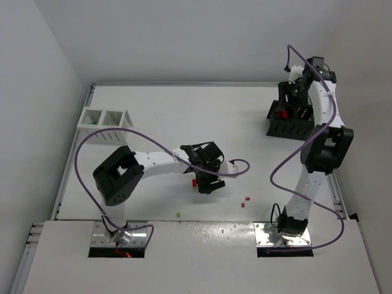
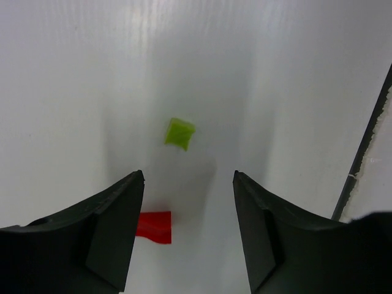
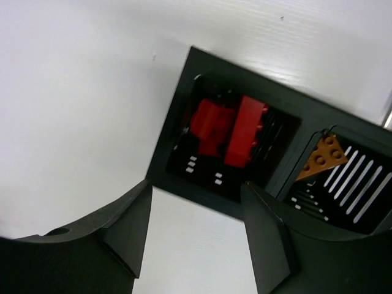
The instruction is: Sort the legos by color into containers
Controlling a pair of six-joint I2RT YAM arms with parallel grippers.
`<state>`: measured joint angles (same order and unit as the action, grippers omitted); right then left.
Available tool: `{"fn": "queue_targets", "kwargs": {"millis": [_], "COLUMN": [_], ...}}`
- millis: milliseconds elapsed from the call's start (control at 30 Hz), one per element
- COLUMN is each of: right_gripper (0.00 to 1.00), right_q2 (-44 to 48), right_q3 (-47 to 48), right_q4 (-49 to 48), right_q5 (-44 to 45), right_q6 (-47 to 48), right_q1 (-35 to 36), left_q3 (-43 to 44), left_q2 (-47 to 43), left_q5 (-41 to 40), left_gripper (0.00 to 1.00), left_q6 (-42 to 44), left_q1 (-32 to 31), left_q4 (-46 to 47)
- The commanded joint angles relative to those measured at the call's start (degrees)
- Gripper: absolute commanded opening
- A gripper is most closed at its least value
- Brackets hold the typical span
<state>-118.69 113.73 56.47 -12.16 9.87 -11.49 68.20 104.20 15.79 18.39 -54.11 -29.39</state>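
From above, the left gripper (image 1: 208,179) hangs low over the white tabletop (image 1: 153,110), a small red plastic brick (image 1: 194,182) just beside it; the right gripper (image 1: 295,92) is well apart, above the black perforated bin (image 1: 293,127)

Left wrist: jaws apart and empty, the red brick just beside one finger, a small yellow-green brick (image 2: 179,133) straight ahead of the gap

Right wrist: jaws apart, holding nothing, over the bin's red bricks (image 3: 226,128)

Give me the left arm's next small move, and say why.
Probably a small move of the left gripper ahead and down to bring the green brick between its fingers before closing. Its jaws stand open and empty, and that brick lies straight ahead of the gap; closing now would be too soon. The red brick lies off to one side.
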Motion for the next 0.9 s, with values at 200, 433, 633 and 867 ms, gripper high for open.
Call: {"fn": "queue_targets", "kwargs": {"millis": [200, 433, 633, 867], "right_gripper": [0.6, 0.6, 0.6, 0.6], "right_q2": [13.5, 16.6, 17.6, 17.6], "right_q3": [-6.2, -7.9, -9.1, -9.1], "right_q4": [1.9, 2.9, 3.5, 3.5], "right_q5": [-6.9, -8.1, -8.1, -8.1], "right_q6": [-1.0, 0.2, 0.7, 0.7], "right_q1": [0.1, 0.1, 0.1, 0.1], "left_q3": [3.3, 3.3, 1.9, -0.7], "left_q2": [5.7, 8.7, 9.4, 7.4], "left_q5": [-0.9, -2.8, -3.4, -5.9], "left_gripper": [0.57, 0.48, 0.31, 0.1], "left_q6": [3.4, 4.5, 5.0, 6.1], "left_q1": [-3.2, -3.2, -4.9, -6.1], "left_q4": [3.5, 5.3, 5.3, 4.8]}}
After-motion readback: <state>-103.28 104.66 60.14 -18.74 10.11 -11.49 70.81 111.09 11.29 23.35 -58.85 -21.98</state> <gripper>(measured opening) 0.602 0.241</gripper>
